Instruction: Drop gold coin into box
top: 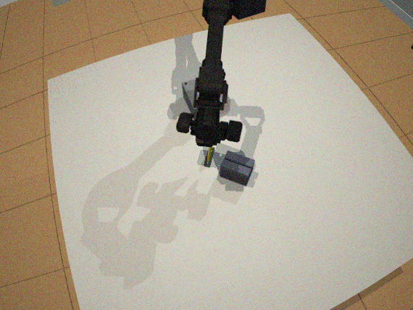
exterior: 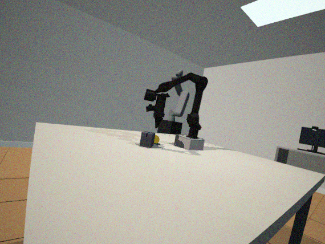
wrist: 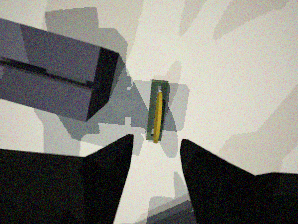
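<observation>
The gold coin (top: 209, 156) (exterior: 157, 139) (wrist: 158, 117) stands on its edge in the dark-green holder (wrist: 160, 83). The closed grey box (top: 237, 170) (exterior: 147, 140) (wrist: 45, 47) stands beside it, to the right in the top view and to the left in the wrist view. The slot (wrist: 70, 79) in its lid runs roughly crosswise to the coin. My gripper (exterior: 156, 126) (wrist: 157, 143) points down and is partly open, with nothing between its fingers. It hangs well above the coin, which shows just beyond the gap between the fingertips in the wrist view. The top view hides the fingertips behind the gripper body.
The arm's grey base (top: 188, 88) (exterior: 194, 143) stands on the white table (top: 308, 217) (exterior: 128, 185) behind the coin, partly hidden by the arm in the top view. Arm shadows fall around the holder and box. A chair and a desk with a monitor (exterior: 313, 139) stand beyond the table.
</observation>
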Motion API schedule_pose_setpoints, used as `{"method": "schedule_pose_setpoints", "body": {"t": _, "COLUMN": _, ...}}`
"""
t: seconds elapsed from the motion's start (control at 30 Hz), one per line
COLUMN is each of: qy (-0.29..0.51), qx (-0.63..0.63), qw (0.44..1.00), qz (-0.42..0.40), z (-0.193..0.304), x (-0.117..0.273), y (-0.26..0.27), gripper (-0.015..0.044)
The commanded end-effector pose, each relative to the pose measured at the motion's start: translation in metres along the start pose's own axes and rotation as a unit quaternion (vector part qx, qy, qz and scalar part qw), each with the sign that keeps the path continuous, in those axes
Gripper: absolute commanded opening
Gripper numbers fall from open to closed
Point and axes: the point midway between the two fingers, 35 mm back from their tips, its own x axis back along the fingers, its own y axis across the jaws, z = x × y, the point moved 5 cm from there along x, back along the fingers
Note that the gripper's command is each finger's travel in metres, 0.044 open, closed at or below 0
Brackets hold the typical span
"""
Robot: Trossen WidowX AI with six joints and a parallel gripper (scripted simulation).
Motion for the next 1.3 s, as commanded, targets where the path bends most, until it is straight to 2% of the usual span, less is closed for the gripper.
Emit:
{"method": "schedule_pose_setpoints", "body": {"t": 0.0, "qy": 0.009, "qx": 0.001, "qw": 1.0, "qz": 0.004, "z": 0.004, "x": -0.012, "y": -0.001, "gripper": 0.0161}}
{"method": "schedule_pose_setpoints", "body": {"t": 1.27, "qy": 0.009, "qx": 0.001, "qw": 1.0, "qz": 0.004, "z": 0.003, "x": -0.076, "y": -0.003, "gripper": 0.0161}}
